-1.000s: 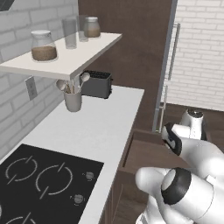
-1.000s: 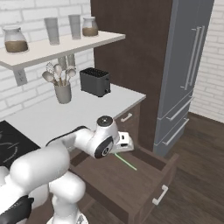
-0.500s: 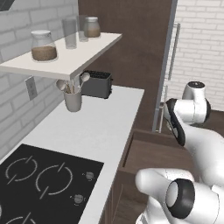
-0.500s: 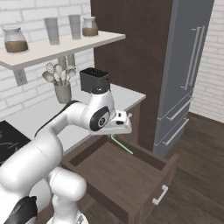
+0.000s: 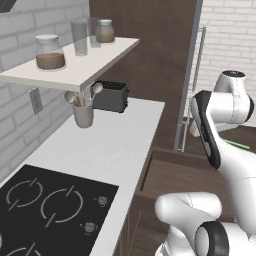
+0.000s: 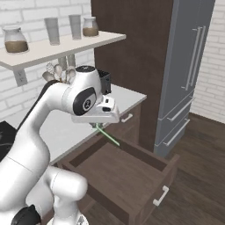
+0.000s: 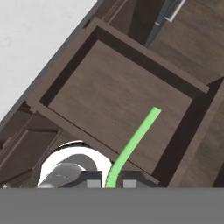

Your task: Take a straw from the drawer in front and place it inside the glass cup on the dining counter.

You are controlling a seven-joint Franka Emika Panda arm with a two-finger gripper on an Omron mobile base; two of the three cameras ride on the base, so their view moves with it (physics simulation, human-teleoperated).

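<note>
- Far left: wall shelf (image 5: 75,67) carrying lidded jars (image 5: 49,52) and tall glasses (image 5: 80,37); utensil holder (image 5: 83,114) and black toaster (image 5: 110,96) below on white worktop (image 5: 115,145).
- Centre: gripper (image 6: 98,126) raised above open drawer (image 6: 127,176), fingers clamped together on straw (image 6: 108,134).
- Straw slanting down and right from fingertips (image 7: 92,183), clear of drawer floor.
- Right: grey refrigerator (image 6: 184,66) beside dark cabinet.

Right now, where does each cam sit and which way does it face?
Left base view: behind the arm's left, facing the counter and toaster; arm at right.
Right base view: behind its right, facing the open drawer and fridge; arm at left, gripper shut on the straw.
Hand view: looks down along the straw into the drawer; fingertips at bottom.
All three share the straw.
</note>
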